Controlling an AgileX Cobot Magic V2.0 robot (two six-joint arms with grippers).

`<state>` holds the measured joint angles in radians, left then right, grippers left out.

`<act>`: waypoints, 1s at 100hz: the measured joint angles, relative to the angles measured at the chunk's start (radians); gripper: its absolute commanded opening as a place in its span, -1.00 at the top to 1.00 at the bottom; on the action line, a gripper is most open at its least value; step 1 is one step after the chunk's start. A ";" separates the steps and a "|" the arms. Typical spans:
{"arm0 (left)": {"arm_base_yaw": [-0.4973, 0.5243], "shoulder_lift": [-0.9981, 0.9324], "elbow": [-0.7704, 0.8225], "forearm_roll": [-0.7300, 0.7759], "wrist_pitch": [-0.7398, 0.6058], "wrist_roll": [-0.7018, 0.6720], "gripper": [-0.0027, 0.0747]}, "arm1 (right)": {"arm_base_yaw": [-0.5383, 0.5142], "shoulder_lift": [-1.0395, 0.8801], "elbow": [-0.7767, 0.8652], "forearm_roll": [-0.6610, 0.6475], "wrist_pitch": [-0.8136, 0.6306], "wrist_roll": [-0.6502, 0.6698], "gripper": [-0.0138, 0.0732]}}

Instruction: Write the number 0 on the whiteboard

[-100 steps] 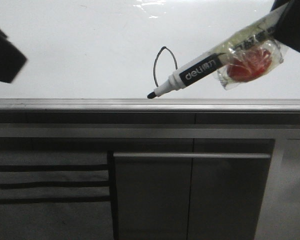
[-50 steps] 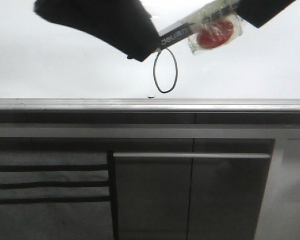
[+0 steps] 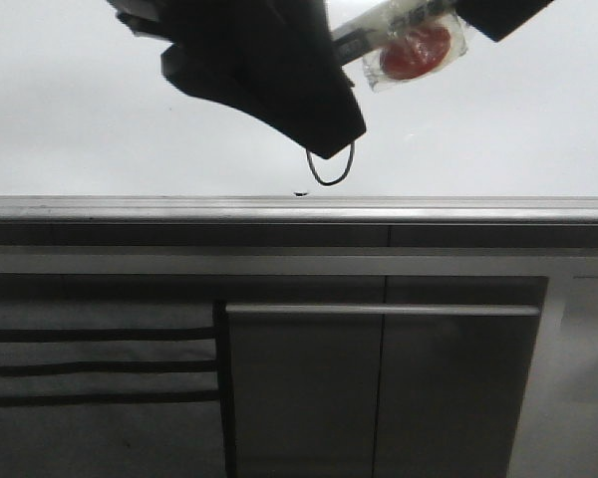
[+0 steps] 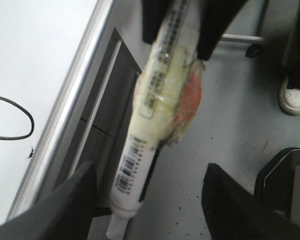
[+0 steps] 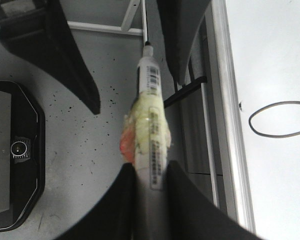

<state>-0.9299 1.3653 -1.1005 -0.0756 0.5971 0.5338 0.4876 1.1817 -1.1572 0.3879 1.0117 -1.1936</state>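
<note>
Lower now, the spread, empty left claw [image 3: 269, 75] covers number 0 [image 3: 331, 171]; right claw [image 5: 151, 172] grips marker [image 5: 149, 125].

- The right gripper [image 5: 150, 175] has its two dark fingers [image 5: 121, 200] closed against the barrel of a marker [image 5: 149, 117].
- The marker points away from the fingers; it has a white barrel, a barcode label near the far end and yellowish tape wrapped around its middle.
- A red patch shows on one side of the tape.
- The fingers of the other gripper [image 5: 135, 47] stand apart on either side of the marker's far end.
- The whiteboard [image 5: 270, 60] with its metal rim runs along one side.
- The number 0 [image 5: 280, 119] is a closed black oval on the board.
- A small black speck [image 5: 240, 105] sits between the oval and the rim.
- A speckled grey floor [image 5: 85, 150] lies beneath.
</note>
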 measured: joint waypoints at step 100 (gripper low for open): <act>-0.003 0.002 -0.001 0.014 -0.018 0.026 0.98 | 0.000 0.000 0.000 0.002 -0.009 0.024 0.09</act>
<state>-0.9331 1.3675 -1.1018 -0.0612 0.5790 0.5602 0.4876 1.1817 -1.1572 0.3898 1.0030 -1.1698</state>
